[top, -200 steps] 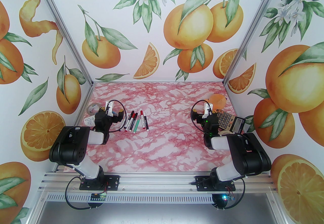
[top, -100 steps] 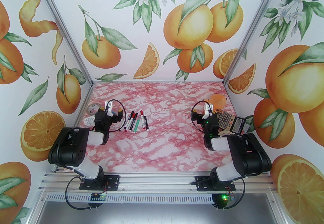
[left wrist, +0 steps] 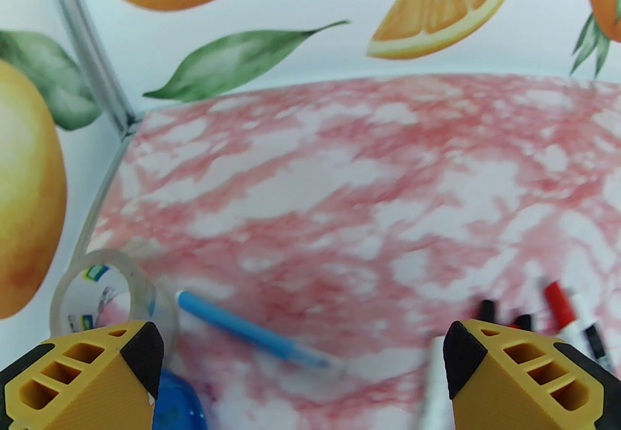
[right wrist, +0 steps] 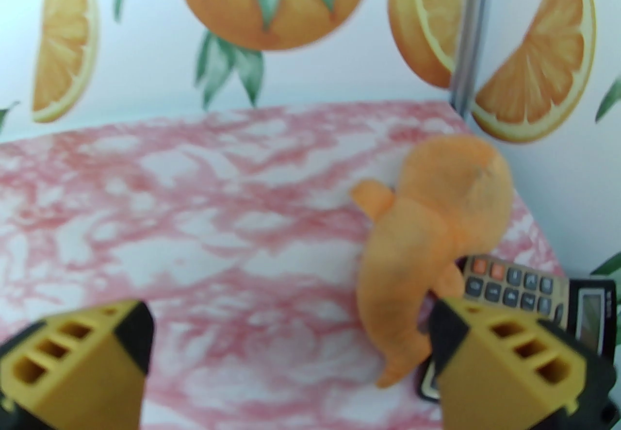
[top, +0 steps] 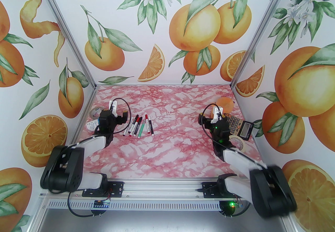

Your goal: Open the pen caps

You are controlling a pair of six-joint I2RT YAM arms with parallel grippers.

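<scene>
Bright, even light — wrist views blurred, soft.

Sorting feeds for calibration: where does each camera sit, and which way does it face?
Top external: above and behind, looking down at the table; both arms show.
Left wrist: low, facing back wall; open left gripper, blue pen, tape roll.
Right wrist: low, facing back wall; open right gripper, calculator, plush toy.
Shared: tape roll, in top and left wrist.

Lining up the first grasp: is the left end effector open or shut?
Open. On the left end effector the yellow fingers stand far apart, holding nothing; the blue pen lies on the table ahead.
</scene>
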